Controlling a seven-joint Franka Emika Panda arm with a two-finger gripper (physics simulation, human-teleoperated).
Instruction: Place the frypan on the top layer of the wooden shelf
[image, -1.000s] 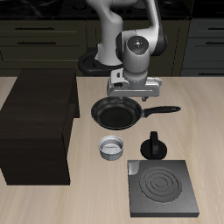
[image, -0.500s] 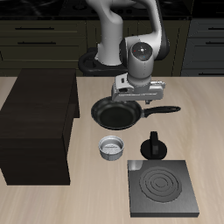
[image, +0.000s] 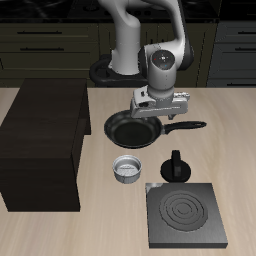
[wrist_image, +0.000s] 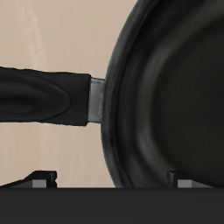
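The frypan (image: 131, 130) is black and round and rests on the table beside the wooden shelf (image: 45, 140), its long handle (image: 186, 126) pointing away from the shelf. My gripper (image: 158, 111) hangs just above the spot where the handle joins the pan rim. It is open and holds nothing. In the wrist view the frypan (wrist_image: 175, 105) and its handle (wrist_image: 35, 94) fill the frame. Two fingertips (wrist_image: 39, 179) show wide apart at the frame's edge. The shelf's flat top (image: 50, 105) is bare.
A small silver bowl (image: 128, 169) sits nearer the table's front edge than the pan. A small black knobbed lid lies beside it. The flat square black stove plate (image: 186, 216) lies by the front edge.
My gripper has shifted a little along the pan toward the handle and slightly lower. The frypan has not moved.
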